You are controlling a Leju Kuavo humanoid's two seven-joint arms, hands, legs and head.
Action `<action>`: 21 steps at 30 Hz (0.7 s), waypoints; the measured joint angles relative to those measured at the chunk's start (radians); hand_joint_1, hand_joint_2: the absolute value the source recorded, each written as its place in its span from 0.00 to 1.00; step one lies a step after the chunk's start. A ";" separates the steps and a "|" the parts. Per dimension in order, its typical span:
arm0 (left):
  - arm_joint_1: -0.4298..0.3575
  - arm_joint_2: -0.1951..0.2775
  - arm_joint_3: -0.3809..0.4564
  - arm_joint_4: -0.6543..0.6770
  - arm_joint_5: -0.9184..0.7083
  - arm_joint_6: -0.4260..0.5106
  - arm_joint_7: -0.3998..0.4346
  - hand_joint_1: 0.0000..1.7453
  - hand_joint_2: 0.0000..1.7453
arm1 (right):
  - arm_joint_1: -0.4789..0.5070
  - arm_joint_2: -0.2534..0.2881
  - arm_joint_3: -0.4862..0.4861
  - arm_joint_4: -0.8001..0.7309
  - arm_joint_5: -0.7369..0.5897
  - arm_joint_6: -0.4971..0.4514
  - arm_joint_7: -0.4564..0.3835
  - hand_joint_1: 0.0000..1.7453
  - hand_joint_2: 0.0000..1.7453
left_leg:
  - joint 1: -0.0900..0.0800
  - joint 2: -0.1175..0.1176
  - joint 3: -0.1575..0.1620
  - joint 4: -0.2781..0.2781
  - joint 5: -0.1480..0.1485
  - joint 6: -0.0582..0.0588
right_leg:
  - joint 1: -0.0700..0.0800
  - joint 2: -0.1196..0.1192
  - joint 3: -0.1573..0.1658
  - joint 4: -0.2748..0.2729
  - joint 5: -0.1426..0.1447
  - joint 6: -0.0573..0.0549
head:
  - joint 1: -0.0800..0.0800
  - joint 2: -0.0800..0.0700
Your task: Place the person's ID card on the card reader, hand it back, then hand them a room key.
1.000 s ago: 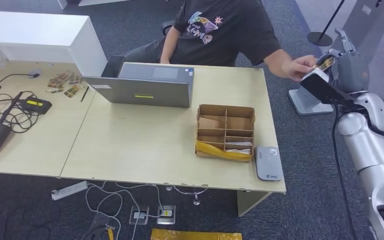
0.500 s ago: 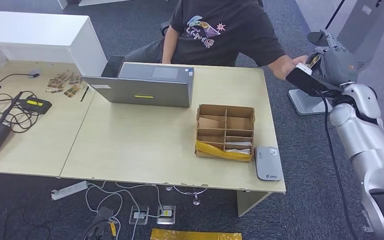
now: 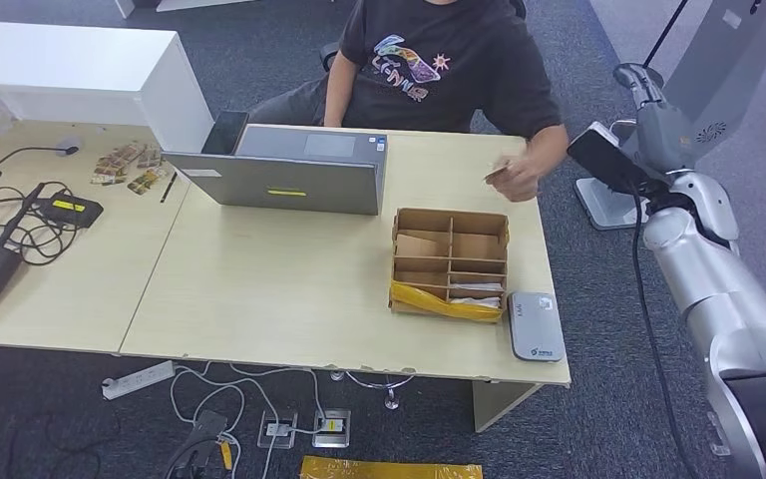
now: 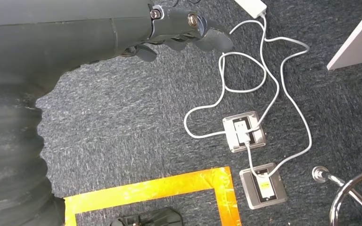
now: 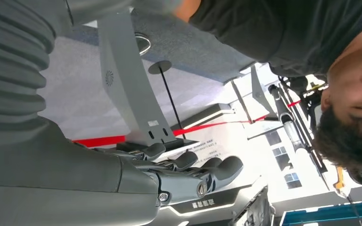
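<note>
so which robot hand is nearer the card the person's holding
Right. The right hand is raised beyond the desk's right end, higher than the card. The left hand hangs low over the carpet by the floor sockets.

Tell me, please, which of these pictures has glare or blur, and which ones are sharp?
Head view: even light, sharp on the pale wooden desk. Left wrist view: sharp on the white looping cable. Right wrist view: bright washed-out background behind the right hand, person's face near and soft.

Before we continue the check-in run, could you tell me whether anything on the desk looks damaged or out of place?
The cardboard organizer looks patched: yellow tape sags crooked across its front edge. Loose black cables lie tangled at the far left.
</note>
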 joint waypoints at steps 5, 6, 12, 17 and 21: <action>0.001 0.001 0.000 -0.002 0.000 0.002 0.000 0.00 1.00 | 0.006 0.004 -0.031 -0.010 -0.156 0.051 -0.032 0.00 1.00 | 0.000 0.000 0.000 0.000 0.000 0.000 | 0.000 0.000 0.000 0.000 0.000 0.000 | 0.000 0.000; 0.001 0.002 0.000 -0.002 0.001 0.002 0.000 0.00 1.00 | 0.011 0.004 -0.042 -0.022 -0.194 0.068 -0.034 0.00 1.00 | 0.000 0.000 0.000 0.000 0.000 0.000 | 0.000 0.000 0.000 0.000 0.000 0.000 | 0.000 0.000; 0.004 0.005 0.000 -0.002 0.010 0.002 -0.002 0.00 1.00 | 0.046 0.003 -0.085 -0.100 -0.356 0.166 -0.026 0.00 1.00 | 0.000 0.000 0.000 0.000 0.000 0.000 | 0.000 0.000 0.000 0.000 0.000 0.000 | 0.000 0.000; 0.013 0.008 0.000 -0.002 0.044 0.002 -0.026 0.00 1.00 | 0.155 -0.002 -0.111 -0.298 -0.602 0.345 0.067 0.00 1.00 | 0.000 0.000 0.000 0.000 0.000 0.000 | 0.000 0.000 0.000 0.000 0.000 0.000 | 0.000 0.000; 0.021 0.012 0.000 -0.002 0.073 0.006 -0.043 0.00 1.00 | 0.271 -0.004 -0.125 -0.515 -0.702 0.418 0.175 0.00 1.00 | 0.001 0.000 0.000 0.000 -0.001 -0.001 | 0.001 0.000 0.000 0.000 -0.001 -0.001 | 0.000 0.000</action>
